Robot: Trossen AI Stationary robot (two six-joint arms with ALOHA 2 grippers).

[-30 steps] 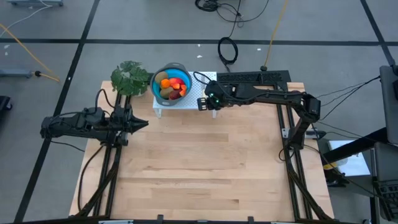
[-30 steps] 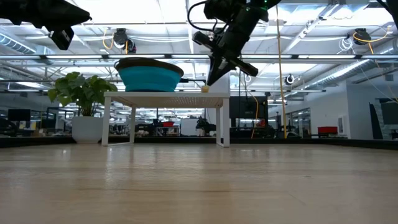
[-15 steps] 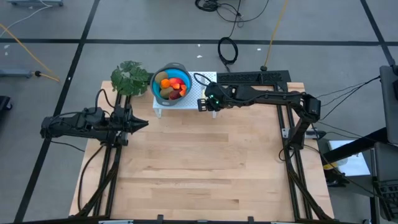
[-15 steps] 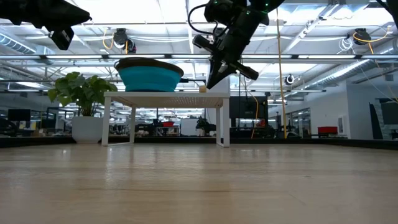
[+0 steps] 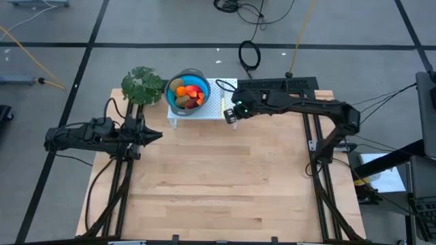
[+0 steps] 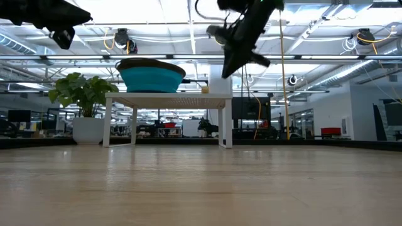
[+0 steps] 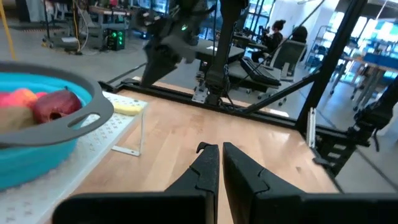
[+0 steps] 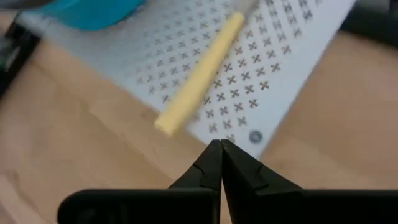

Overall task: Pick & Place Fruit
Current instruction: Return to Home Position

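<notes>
The fruit [image 5: 189, 95] lies heaped in a blue bowl [image 5: 178, 87] with a grey rim, which stands on a small white perforated stand [image 5: 216, 105] at the table's far edge. A pale-handled knife [image 8: 202, 71] lies flat on that stand beside the bowl. My right gripper [image 5: 229, 117] hangs shut and empty above the stand's right end, slanting down; the low view shows the right gripper [image 6: 227, 70] clear above the stand top. My left gripper [image 5: 158, 135] waits shut and level at the table's left, with nothing in it.
A green leafy plant [image 5: 143, 85] stands just left of the bowl. The wooden tabletop [image 5: 218, 177] stretches bare toward the near edge. Dark frame rails [image 5: 320, 170] run along both sides. A person sits in the room behind, seen in the left wrist view.
My right gripper has drawn away from the stand's right end, going toward the table's right edge and a little up, and its wrist has rolled. It has stayed shut. The knife and the bowl have kept their places.
</notes>
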